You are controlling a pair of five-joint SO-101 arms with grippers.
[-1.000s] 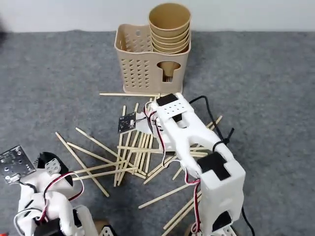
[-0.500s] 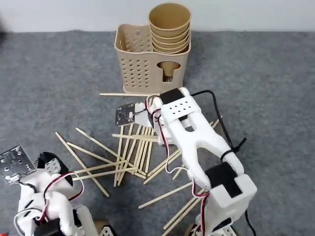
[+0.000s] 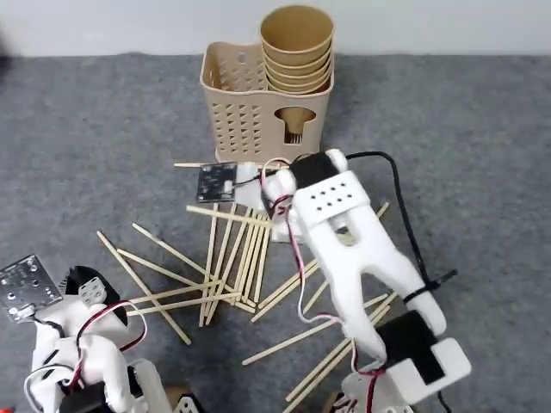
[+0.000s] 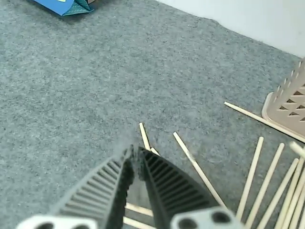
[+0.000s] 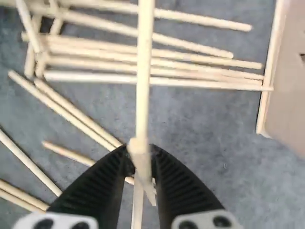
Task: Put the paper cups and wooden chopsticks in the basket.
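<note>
Nearer the basket than before, the right pincer clamps two chopsticks; left pincer stays closed.

Robotics test bench, not a domestic or commercial room. Evidence: two small white plastic arms stand side by side at the near edge, with loose red, black and white wiring and bare circuit boards left exposed. The tabletop is covered in plain grey felt-like matting and backs onto a blank white wall. Wooden chopsticks lie scattered loose across the matting.
</note>
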